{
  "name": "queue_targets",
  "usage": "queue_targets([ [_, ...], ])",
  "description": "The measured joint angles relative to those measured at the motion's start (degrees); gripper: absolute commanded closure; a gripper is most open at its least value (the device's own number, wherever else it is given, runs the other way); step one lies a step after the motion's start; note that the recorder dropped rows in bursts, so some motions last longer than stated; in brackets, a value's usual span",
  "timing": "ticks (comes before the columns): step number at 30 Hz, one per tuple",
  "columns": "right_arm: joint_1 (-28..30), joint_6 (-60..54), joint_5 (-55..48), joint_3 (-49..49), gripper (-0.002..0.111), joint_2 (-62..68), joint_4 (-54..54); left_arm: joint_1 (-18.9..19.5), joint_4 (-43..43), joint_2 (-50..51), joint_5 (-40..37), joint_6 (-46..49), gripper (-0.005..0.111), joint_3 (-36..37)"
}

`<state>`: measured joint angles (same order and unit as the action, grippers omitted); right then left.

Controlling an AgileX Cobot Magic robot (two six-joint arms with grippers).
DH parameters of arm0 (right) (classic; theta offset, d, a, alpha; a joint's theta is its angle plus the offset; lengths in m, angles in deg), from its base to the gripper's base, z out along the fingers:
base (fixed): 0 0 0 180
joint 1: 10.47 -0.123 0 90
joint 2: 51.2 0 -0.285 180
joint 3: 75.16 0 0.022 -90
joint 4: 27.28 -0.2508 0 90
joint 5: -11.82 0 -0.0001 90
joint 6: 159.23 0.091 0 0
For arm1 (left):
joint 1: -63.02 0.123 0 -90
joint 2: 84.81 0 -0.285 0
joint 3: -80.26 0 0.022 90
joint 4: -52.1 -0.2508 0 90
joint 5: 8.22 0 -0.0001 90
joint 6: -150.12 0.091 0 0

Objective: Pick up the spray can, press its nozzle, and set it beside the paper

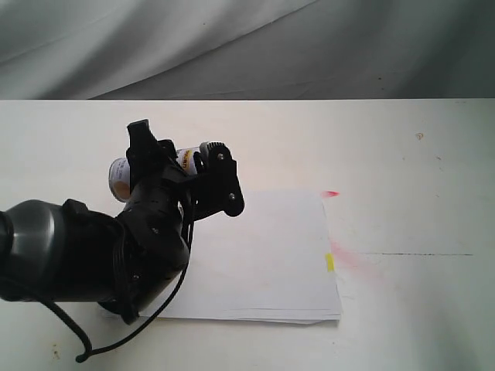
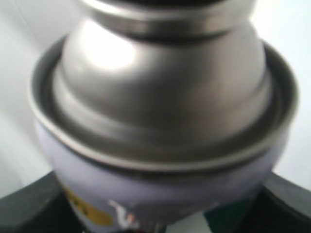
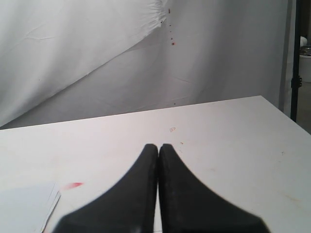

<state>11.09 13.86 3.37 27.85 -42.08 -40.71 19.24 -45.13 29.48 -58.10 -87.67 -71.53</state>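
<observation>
The left gripper [image 1: 179, 164] is closed on the can [image 1: 118, 178], one black jaw on each side of the body below the silver shoulder. The jaws stand wide because the can fills them. The can is tipped, base toward the left of the exterior view, at the far left corner of the paper [image 1: 263, 255].

The right gripper [image 3: 158, 160] is closed and empty, over bare table [image 3: 233, 145].

Handling, as judged:
- Body: rigid, smooth metal, likely light and slippery. Grip mid-body, on the label.
- Do not clamp the shoulder. It tapers.

Not readable:
- Nozzle: cropped in the left wrist view, not made out in the exterior view.
- Paper's near left corner, behind the arm.
</observation>
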Motion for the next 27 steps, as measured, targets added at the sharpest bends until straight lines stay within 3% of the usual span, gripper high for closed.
queue_targets([
  [7,0.0,0.0,1.76,0.0,0.108,0.0,-2.02,0.0,0.0,0.0,-0.25,-0.1,0.107,0.0],
  [15,0.0,1.86,11.96,0.0,0.108,0.0,-22.8,0.0,0.0,0.0,-0.25,-1.1,0.107,0.0],
  [21,0.0,1.96,0.85,5.07,0.108,2.09,-25.09,0.0,-0.31,0.0,-0.25,-1.13,0.107,0.0],
  [27,-0.99,-6.9,-11.51,21.3,0.108,18.17,-24.92,0.0,-0.61,0.0,-0.25,-1.47,0.107,0.0],
])
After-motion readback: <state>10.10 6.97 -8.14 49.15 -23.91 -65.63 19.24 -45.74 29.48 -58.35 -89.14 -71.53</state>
